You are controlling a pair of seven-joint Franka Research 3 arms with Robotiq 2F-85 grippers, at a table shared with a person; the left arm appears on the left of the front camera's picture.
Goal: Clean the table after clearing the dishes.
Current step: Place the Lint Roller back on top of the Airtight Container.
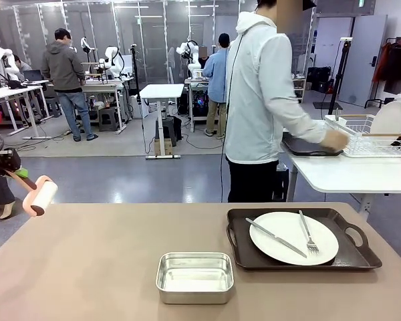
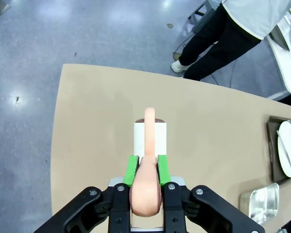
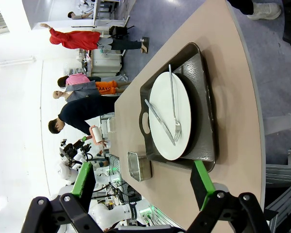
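Left wrist view: left gripper [image 2: 148, 167] is clamping the pink handle of a lint roller [image 2: 150, 137], with a green pad pressing on each side. The white roll is sticking out just ahead of the fingertips, over the table [image 2: 92, 126] near its edge; it is not touching the table. Right wrist view: right gripper [image 3: 141, 180] is standing wide open, holding nothing, above the table. A tray [image 3: 206, 107] is lying just ahead of its fingertips, carrying a plate [image 3: 184, 111] with a fork [image 3: 173, 102] and knife [image 3: 160, 124] on it. A steel pan [image 3: 138, 167] is sitting just beside the tray. Front view: a person is standing beyond the table, well apart from both grippers. One hand [image 1: 335, 140] is resting on a second tray [image 1: 307, 146] on a white side table [image 1: 347, 175], beside a wire rack [image 1: 371, 140].
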